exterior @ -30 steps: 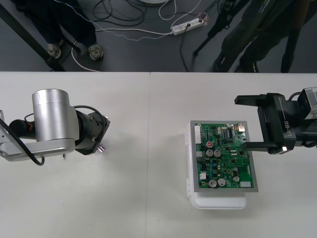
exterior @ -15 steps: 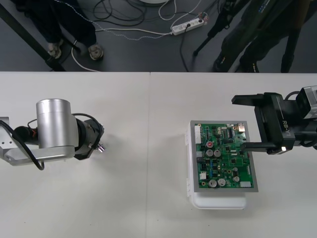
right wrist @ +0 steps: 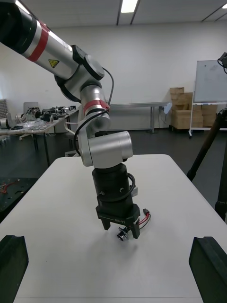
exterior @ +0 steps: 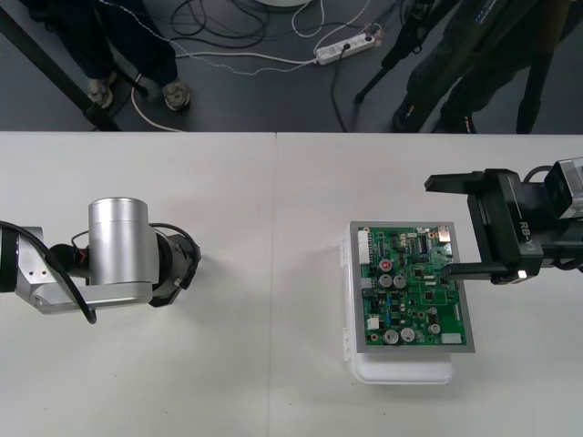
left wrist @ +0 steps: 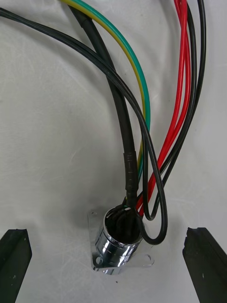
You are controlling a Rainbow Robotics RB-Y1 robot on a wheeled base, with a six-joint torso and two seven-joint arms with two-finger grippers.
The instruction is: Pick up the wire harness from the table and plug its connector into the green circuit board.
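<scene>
The wire harness lies on the table under my left gripper, which points straight down at the table's left. In the left wrist view its fingers stand far apart on either side of the round metal socket, open, and the red, green and black wires run away from the socket. The right wrist view has the left gripper low over the socket, with the small plug beside it. My right gripper hangs open over the right edge of the green circuit board.
The board sits on a white base at the table's right. Bare table lies between the two arms. Cables and a power strip lie on the dark floor beyond the far edge.
My left arm has swung right and now covers the socket, which showed beside the gripper before. The right gripper has barely moved.
</scene>
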